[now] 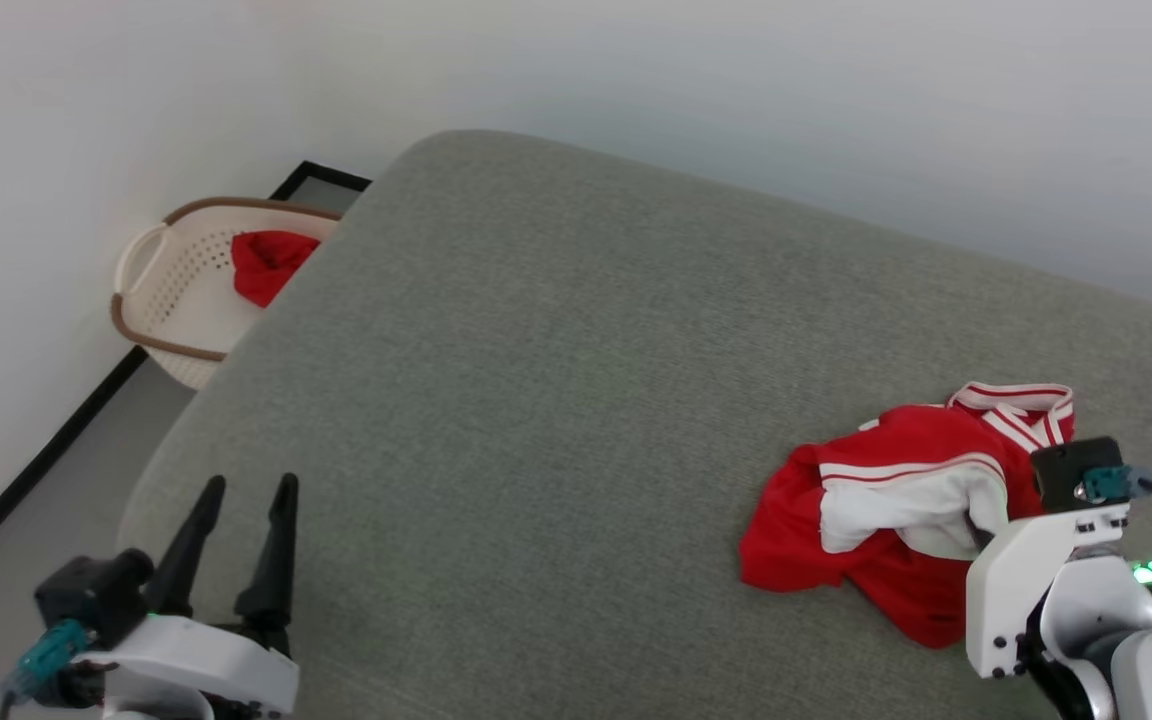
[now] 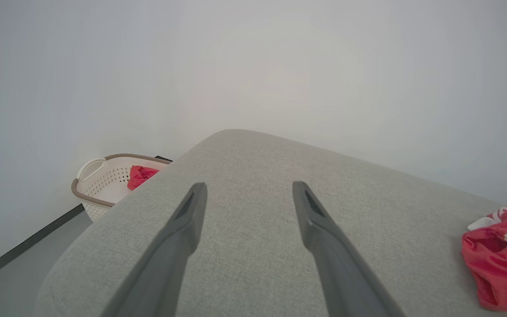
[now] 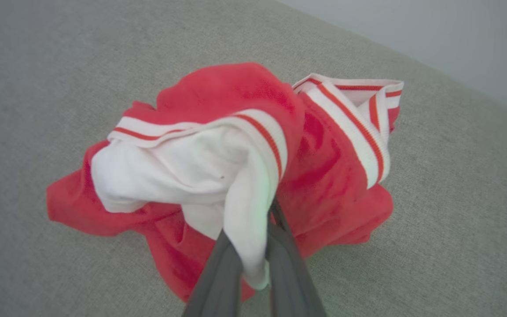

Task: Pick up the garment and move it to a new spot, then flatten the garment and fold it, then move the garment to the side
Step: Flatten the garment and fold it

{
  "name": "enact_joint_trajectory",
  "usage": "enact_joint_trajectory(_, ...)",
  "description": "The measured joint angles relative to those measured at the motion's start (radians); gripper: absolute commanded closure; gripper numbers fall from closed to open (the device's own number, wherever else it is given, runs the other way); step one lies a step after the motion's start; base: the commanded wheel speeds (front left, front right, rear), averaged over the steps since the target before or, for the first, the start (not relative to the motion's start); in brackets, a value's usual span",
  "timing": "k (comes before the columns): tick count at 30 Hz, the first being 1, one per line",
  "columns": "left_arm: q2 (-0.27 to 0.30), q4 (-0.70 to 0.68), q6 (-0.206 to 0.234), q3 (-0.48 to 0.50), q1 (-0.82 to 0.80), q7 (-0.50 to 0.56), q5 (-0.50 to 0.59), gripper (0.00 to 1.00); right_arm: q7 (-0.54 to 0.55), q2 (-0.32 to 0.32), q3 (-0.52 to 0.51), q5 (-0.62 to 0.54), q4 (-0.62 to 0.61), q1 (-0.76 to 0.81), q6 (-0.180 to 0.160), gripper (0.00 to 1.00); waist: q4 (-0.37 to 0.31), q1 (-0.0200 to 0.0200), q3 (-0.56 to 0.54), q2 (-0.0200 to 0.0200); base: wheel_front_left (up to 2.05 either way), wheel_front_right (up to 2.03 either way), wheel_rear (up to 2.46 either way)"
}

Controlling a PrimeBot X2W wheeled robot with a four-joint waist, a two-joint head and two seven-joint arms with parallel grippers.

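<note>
one garment (image 3: 324, 176) — tight in right gripper (image 3: 253, 240)

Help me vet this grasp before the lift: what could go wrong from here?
1. The right hand pinches only a fold of the white sleeve of the crumpled red jersey T-shirt; such a small bite may slip out during the lift.
2. Hanging from one sleeve, the shirt would likely land bunched on the grey fabric cushion, making flattening harder.
3. The left hand stands open far across the cushion, probably too distant to catch a slip quickly.
</note>
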Motion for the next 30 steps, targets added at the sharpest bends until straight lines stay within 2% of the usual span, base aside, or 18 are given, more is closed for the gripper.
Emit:
enact_joint_trajectory(7,-0.005,-0.019,-0.002,0.048,0.021,-0.003,0.011,0.00,0.055,-0.032,-0.008,0.019,-0.083,-0.007,0.000,1.00,-0.045,0.0000,0.003,0.0000,0.00,0.00,0.00)
enact_joint_trajectory(18,-0.018,-0.053,-0.005,0.079,0.043,-0.003,0.030,0.00,0.134,-0.101,-0.165,0.041,-0.171,0.068,0.000,1.00,-0.149,0.0000,0.006,0.0000,0.00,0.00,0.00)
enact_joint_trajectory(23,-0.016,-0.053,-0.006,0.070,0.038,-0.003,0.035,0.00,0.143,-0.126,-0.231,0.042,-0.132,0.100,0.000,1.00,-0.189,0.0000,0.014,0.0000,0.00,0.00,0.00)
enact_joint_trajectory(29,-0.017,-0.046,-0.007,0.048,0.022,-0.003,0.035,0.00,0.115,-0.139,-0.283,0.045,-0.017,0.110,0.000,1.00,-0.215,0.0000,0.029,-0.0001,0.00,0.00,0.00)
enact_joint_trajectory(30,-0.017,-0.044,-0.007,0.044,0.019,-0.003,0.034,0.00,0.108,-0.143,-0.278,0.045,0.002,0.110,0.000,0.97,-0.218,0.0000,0.032,0.0000,0.00,0.00,0.00)
